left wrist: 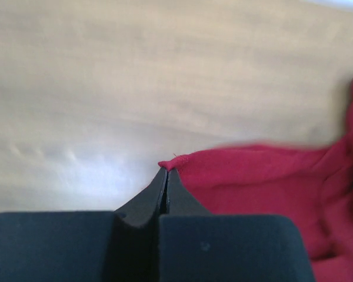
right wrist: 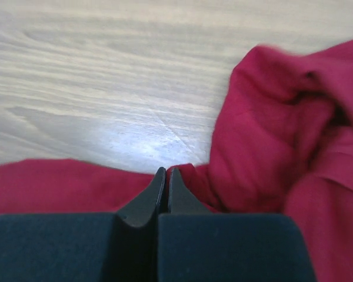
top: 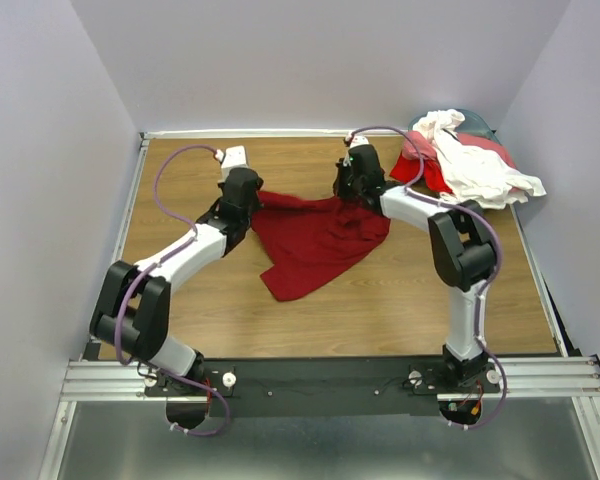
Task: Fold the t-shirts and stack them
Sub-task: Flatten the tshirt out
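Jaws on both arms pinch the red shirt (top: 315, 245) at its far edge (one each end), running left-right between them, body lying nearer.

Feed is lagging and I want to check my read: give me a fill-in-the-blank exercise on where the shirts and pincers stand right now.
1. The left pincer is ___ on an edge of the crimson shirt.
2. The right pincer grips the same shirt, so ___ pincers hold it.
3. The white shirt tops the pile at the table's far ___ corner.
4. The crimson shirt lies crumpled, not yet ___.
Missing words: shut; both; right; folded.
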